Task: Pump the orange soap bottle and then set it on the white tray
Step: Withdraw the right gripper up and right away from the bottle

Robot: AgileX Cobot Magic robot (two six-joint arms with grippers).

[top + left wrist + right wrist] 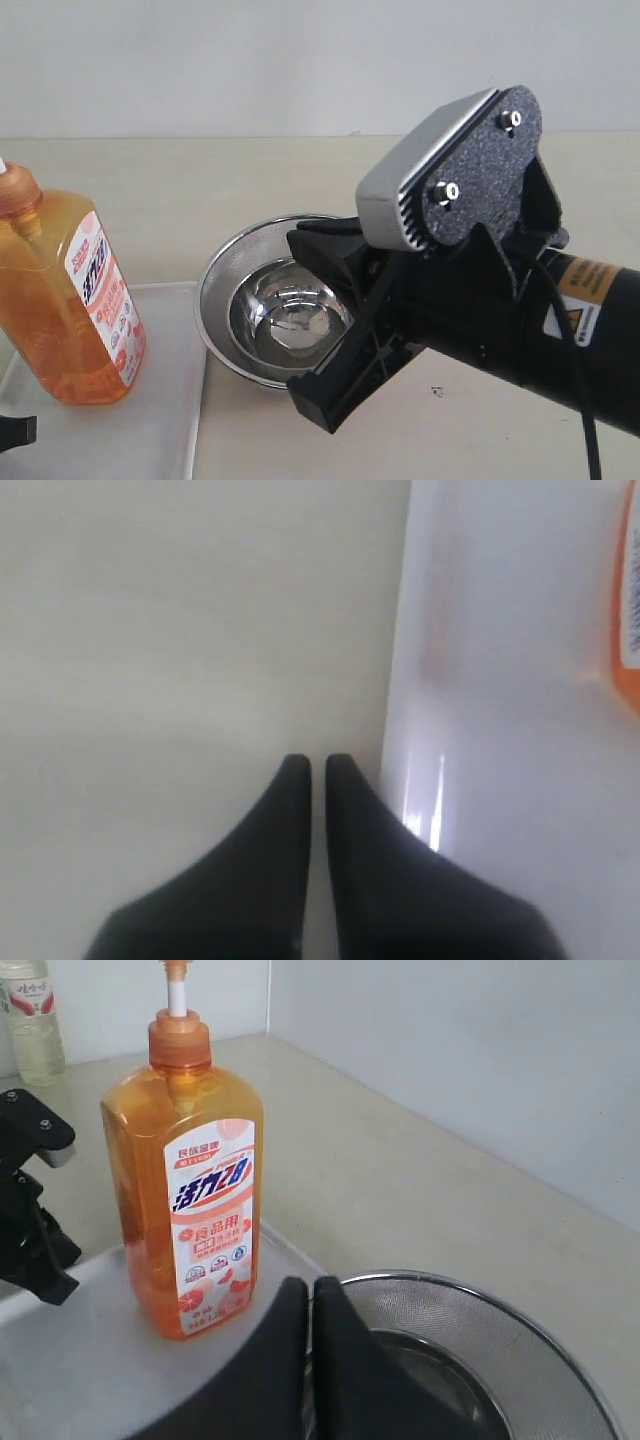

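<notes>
The pale table point(300, 180) stands before a white wall. The orange soap bottle point(190, 1190) stands upright on the white tray point(150, 430), beside a mesh bowl point(215, 300). Only the right wrist view shows its whole label. The right pincer point(310, 1285) is pressed together, empty, near the bowl. The left wrist view shows the left pincer point(317, 765), also pressed together and empty, at the tray's edge.
</notes>
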